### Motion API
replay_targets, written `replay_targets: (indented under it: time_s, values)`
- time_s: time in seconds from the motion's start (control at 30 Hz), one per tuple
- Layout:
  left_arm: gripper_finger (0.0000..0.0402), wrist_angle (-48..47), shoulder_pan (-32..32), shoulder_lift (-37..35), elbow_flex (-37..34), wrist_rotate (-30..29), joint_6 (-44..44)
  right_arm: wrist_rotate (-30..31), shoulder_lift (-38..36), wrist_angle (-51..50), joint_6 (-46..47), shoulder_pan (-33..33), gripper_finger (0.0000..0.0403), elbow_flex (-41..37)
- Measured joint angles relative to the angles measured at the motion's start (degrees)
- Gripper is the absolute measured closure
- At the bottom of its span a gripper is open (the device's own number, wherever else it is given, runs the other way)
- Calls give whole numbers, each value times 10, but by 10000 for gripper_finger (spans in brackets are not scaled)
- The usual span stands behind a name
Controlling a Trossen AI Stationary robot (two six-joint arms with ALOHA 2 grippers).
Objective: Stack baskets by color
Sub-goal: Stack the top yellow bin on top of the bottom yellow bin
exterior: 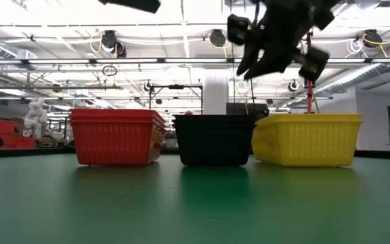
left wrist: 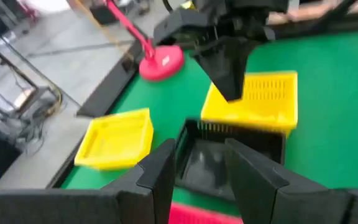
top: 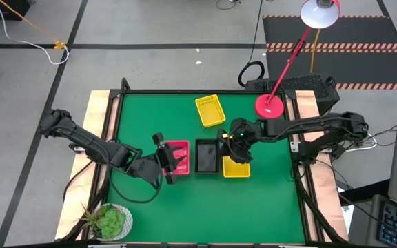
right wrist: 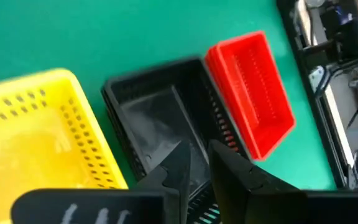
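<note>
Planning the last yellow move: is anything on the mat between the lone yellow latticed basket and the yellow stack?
Nothing on the green mat lies between the lone yellow latticed plastic basket and the yellow stack; only the right gripper hangs above that stretch.

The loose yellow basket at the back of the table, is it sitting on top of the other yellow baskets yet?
No, the loose yellow basket lies alone on the green table, apart from the yellow stack in the row.
</note>
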Motion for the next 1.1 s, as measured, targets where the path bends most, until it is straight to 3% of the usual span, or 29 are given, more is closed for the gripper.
replay_targets:
  time_s: [0.2,0.43,0.73,0.93,1.1]
  values:
    - [261,55,18,10,0,31,32,89,-73,-15,92,55,351,0]
    - [261,56,25,11,0,33,28,214,-171,-59,193,129,351,0]
    - [261,71,25,11,0,33,28,447,-255,-116,483,203,351,0]
    - [261,76,25,11,0,33,29,473,-282,-156,690,222,351,0]
    - [261,76,25,11,0,33,29,482,-282,-181,774,228,351,-10]
